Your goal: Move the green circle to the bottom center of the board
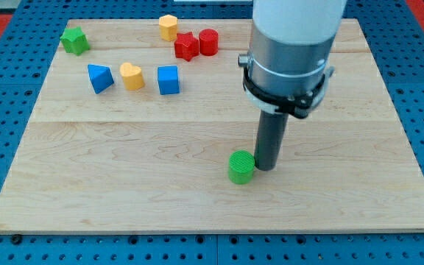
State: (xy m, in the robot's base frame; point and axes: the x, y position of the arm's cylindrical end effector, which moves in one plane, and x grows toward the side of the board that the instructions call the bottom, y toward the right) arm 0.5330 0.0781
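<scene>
Nearest the view's bottom, on the pale wooden worktop [124, 191], stands the green circle, a short ribbed cylinder block [241, 167], a little right of the board's middle and in its lower half, with bare wood between it and the bottom edge. My tip [266, 168] sits just beside it on the view's right, touching or nearly touching its side. The arm carries no gripper, only the straight dark rod, so nothing is clasped.

Farther up, in the left half, three blocks lie in a row: a blue triangular block [99, 78], a yellow heart-shaped block [131, 76] just to its right, and a blue cube-like block [168, 79] beyond that.

Near the top edge, a red star-shaped block [186, 46] touches a red cylinder block [208, 41] on its right. A yellow hexagonal block [168, 27] sits just above and left of them. A green star-shaped block [74, 40] rests in the top left corner, well apart from the others.
</scene>
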